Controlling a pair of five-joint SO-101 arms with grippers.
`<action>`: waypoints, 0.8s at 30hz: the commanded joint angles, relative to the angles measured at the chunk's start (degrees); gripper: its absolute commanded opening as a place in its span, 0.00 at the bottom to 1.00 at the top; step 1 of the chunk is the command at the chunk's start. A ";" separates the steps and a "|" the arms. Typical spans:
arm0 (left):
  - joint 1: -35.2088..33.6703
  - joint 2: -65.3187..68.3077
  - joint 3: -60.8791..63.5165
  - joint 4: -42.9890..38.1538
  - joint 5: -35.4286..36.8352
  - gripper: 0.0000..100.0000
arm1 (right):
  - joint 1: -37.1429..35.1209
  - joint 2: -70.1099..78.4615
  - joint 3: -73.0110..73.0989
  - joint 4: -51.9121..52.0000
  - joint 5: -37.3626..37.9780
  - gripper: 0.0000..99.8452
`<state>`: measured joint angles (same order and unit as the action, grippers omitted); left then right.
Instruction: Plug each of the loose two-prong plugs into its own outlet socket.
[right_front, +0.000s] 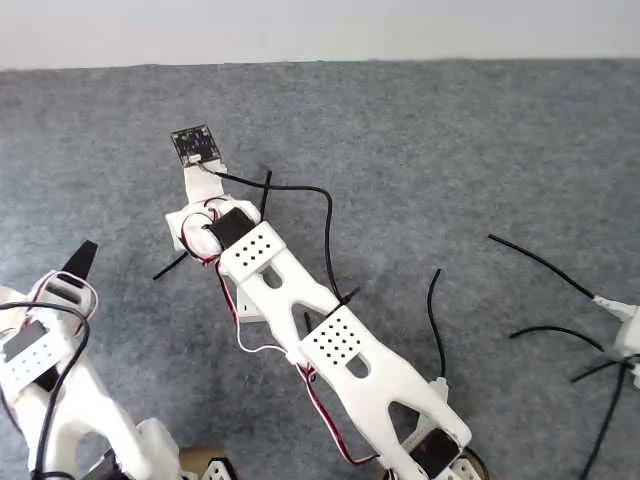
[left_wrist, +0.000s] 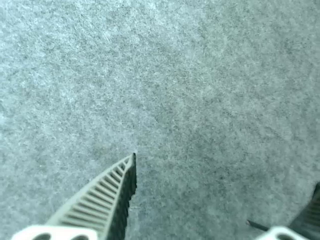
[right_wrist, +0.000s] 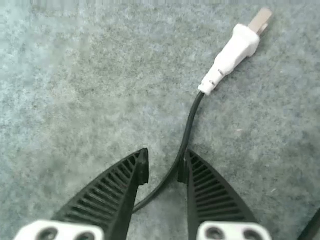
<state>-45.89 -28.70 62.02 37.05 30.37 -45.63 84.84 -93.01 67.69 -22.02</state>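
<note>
The one plug that can be judged is unplugged, so the task is reckoned to be at an early stage, with the seating of every plug left to be done. This white plug is found lying loose on the grey mat; its prongs are bare and pointed away from the right claw; its black cord is led back through the claw's gap. The right claw is held released, set astride the cord, with nothing clenched; the plug body is left just beyond the fingertips, apart from them. The left claw is spread wide over bare mat, and nothing is grasped.

Near the table's right edge a white piece is seen among several loose cords; whether it is a plug or a socket cannot be told. These cords are judged likely to be snagged by a passing arm. A grip taken on the cord rather than on the plug body is judged to leave the prongs poorly controlled.
</note>
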 joint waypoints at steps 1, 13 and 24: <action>0.44 0.09 -2.77 -1.23 0.09 0.49 | -0.04 -1.27 -2.99 5.41 0.53 0.11; 0.44 0.09 -2.59 -0.97 0.09 0.49 | -0.40 -1.27 -3.16 14.20 4.48 0.01; 0.97 0.09 -2.24 -1.23 0.09 0.49 | -1.63 -5.67 -3.34 19.03 5.45 0.01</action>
<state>-45.71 -28.70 62.02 37.05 30.37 -45.89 83.69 -94.77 85.10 -17.27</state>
